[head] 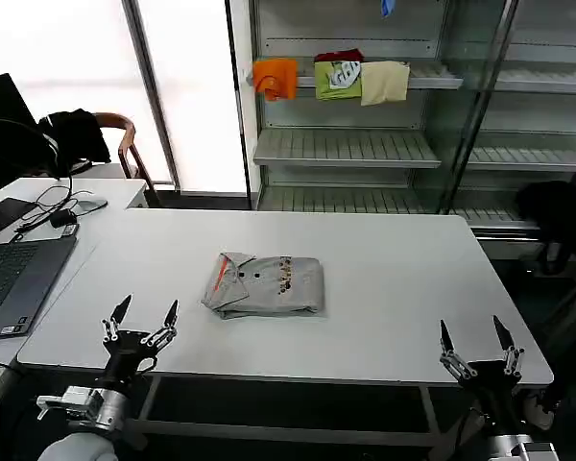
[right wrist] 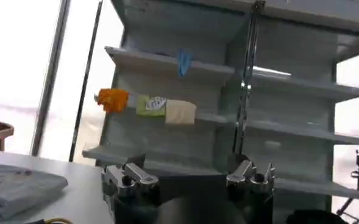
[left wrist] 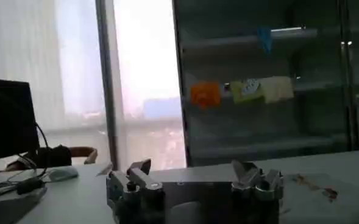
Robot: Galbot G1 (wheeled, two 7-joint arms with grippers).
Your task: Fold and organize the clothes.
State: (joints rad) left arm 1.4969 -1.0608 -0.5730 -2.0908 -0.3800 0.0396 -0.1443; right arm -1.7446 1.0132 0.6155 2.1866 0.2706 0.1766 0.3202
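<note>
A light grey shirt lies folded into a neat rectangle at the middle of the white table, its orange-lined collar to the left and a small multicoloured print on top. The same shirt appears as a grey bundle in the right wrist view, and its printed part in the left wrist view. My left gripper stands open at the table's near left edge, fingers upward and nothing between them. My right gripper stands open at the near right edge, likewise holding nothing. Both are well apart from the shirt.
A laptop, cables and a mouse sit on the adjoining desk at left. Behind the table stands a metal shelf rack with orange, green and cream cloths hanging on it. A chair with dark fabric is at back left.
</note>
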